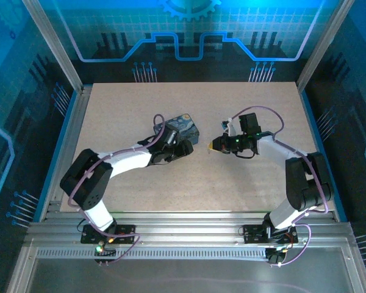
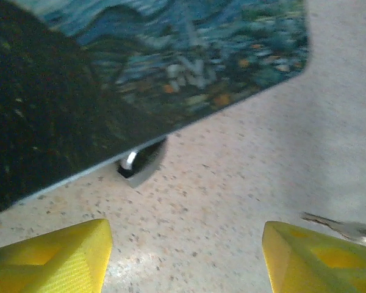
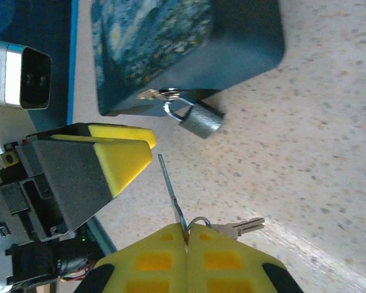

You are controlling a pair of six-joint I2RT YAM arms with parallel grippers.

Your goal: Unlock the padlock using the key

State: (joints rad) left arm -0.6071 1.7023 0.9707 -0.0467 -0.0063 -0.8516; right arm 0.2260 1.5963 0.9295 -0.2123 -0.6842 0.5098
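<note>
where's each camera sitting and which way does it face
top external: above and behind, looking down on the table; left gripper, right gripper show
left wrist: faces box and padlock past its own open yellow fingers
right wrist: faces the same padlock; its fingers shut on key
shared: both wrist views hold box, padlock

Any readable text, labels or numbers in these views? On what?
No text can be quoted.
Small print on the grey camera housing, right wrist view: too small to read.
Patterned box: painted swirls, no words.
Padlock: no marking legible.
</note>
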